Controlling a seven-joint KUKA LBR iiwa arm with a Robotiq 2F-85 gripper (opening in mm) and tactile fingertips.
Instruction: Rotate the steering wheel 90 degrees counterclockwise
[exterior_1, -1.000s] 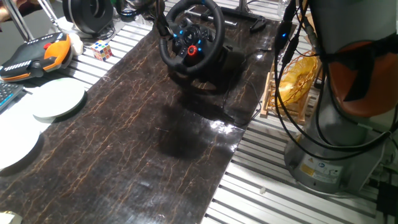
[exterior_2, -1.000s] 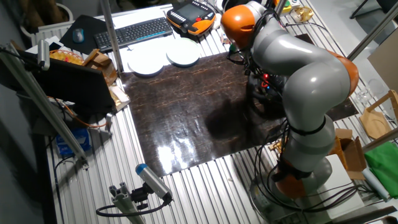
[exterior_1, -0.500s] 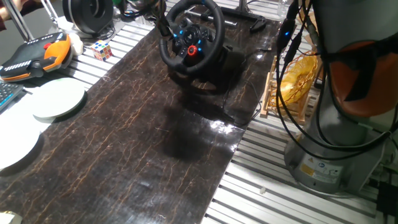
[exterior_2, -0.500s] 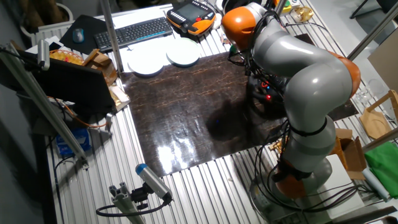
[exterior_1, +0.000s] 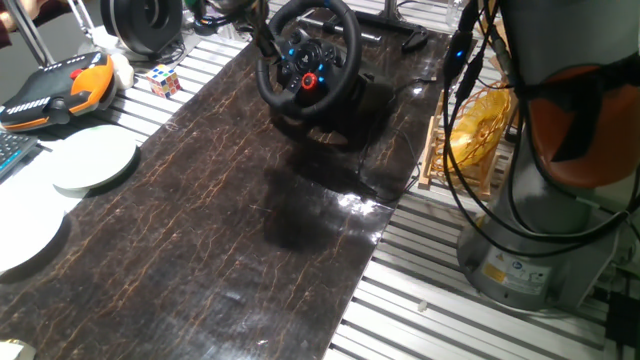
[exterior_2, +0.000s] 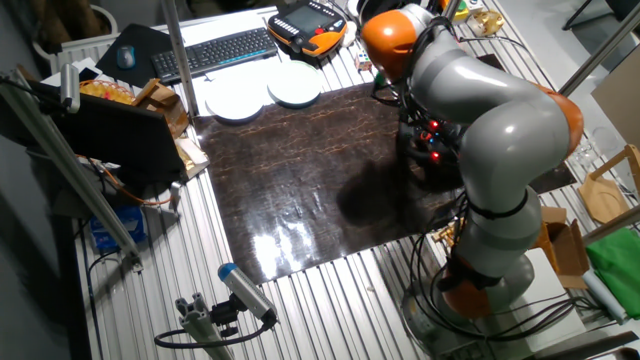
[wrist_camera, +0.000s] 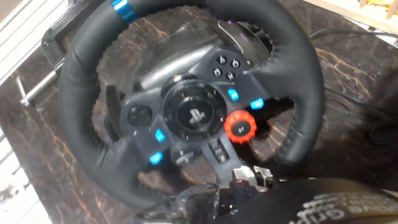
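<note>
Dark marble tabletop (exterior_1: 200, 220): steering wheel (wrist_camera: 186, 99) just ahead of jaws.

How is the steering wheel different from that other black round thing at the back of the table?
The steering wheel has a filled middle with blue lights and a red knob; the black ring has a hollow middle with no lights showing. The steering wheel sits on the dark marble mat; the black ring stands off it, on the slatted metal table. Both are black and round.

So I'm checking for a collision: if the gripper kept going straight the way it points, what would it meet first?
Most likely the steering wheel: the hand view looks straight at its hub, filling the frame. The gripper's fingers aren't clearly visible, so depth is uncertain.
</note>
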